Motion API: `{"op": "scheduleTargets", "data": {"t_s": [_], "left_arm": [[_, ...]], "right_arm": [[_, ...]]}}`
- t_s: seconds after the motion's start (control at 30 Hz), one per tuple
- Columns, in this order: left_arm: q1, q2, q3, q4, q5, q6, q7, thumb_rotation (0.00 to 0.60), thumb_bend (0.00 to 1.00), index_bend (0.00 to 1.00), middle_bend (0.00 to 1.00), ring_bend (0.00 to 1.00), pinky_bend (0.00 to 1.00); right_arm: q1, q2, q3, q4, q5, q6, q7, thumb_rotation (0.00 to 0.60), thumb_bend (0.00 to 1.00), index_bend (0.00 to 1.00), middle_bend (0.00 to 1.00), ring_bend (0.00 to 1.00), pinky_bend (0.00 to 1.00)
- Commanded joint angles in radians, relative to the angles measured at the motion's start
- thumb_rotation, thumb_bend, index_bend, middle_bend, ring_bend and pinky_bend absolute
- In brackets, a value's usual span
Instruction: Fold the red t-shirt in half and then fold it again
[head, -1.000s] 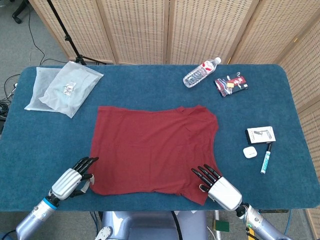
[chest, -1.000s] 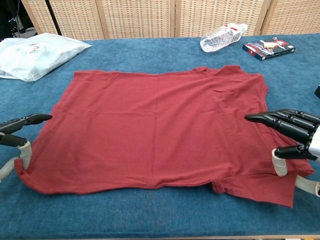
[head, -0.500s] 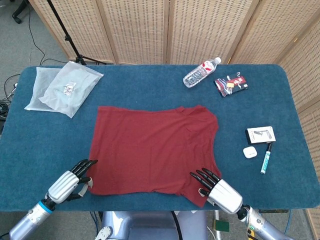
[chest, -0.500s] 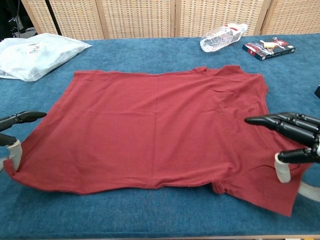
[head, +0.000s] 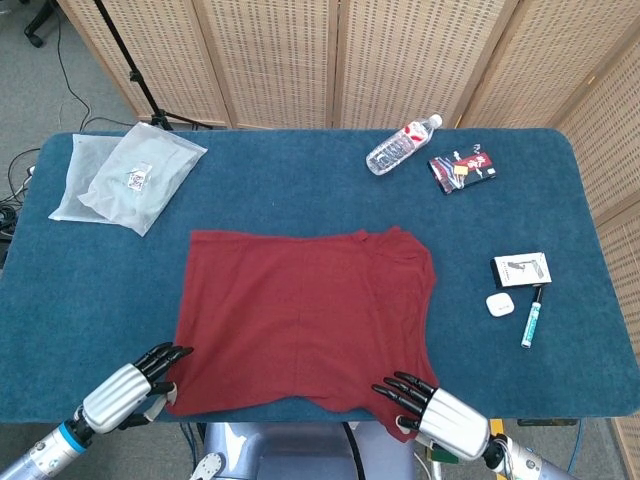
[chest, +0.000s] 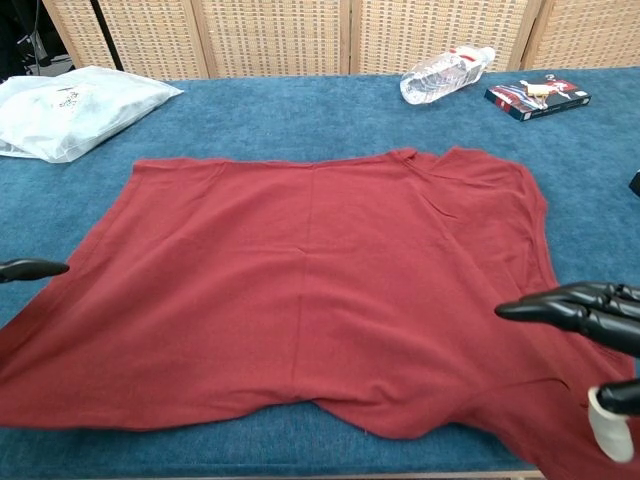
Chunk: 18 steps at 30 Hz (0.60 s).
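The red t-shirt (head: 305, 320) lies spread in the lower middle of the table (head: 300, 190), its two bottom corners pinched by the left hand (head: 125, 392) and right hand (head: 440, 418).

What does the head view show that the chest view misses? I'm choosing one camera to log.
Only the head view shows the white box, the earbud case and the pen at the table's right, plus the whole left hand. Only the chest view shows the shirt's near hem close up. Both show the red t-shirt, the right hand holding its near corner, the water bottle and the plastic bag.
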Motion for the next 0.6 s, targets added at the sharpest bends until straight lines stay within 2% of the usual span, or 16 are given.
{"op": "scheduleTargets", "data": {"t_s": [0.03,0.47,0.6], "left_arm": [[0.004,0.018,0.016,-0.010,0.015,0.003,0.009,0.600,0.63,0.78,0.00,0.00,0.00],[0.023,0.075,0.081,-0.027,0.075,0.012,0.029,0.600,0.63,0.78,0.00,0.00,0.00],[0.028,0.106,0.125,-0.042,0.128,0.033,0.028,0.600,0.63,0.78,0.00,0.00,0.00]], "right_arm": [[-0.001,0.019,-0.019,-0.019,-0.023,0.002,-0.011,0.600,0.47,0.67,0.00,0.00,0.10],[-0.013,0.055,-0.083,-0.045,-0.099,-0.010,-0.039,0.600,0.47,0.67,0.00,0.00,0.10],[-0.020,0.071,-0.111,-0.063,-0.148,0.008,-0.061,0.600,0.47,0.67,0.00,0.00,0.10]]}}
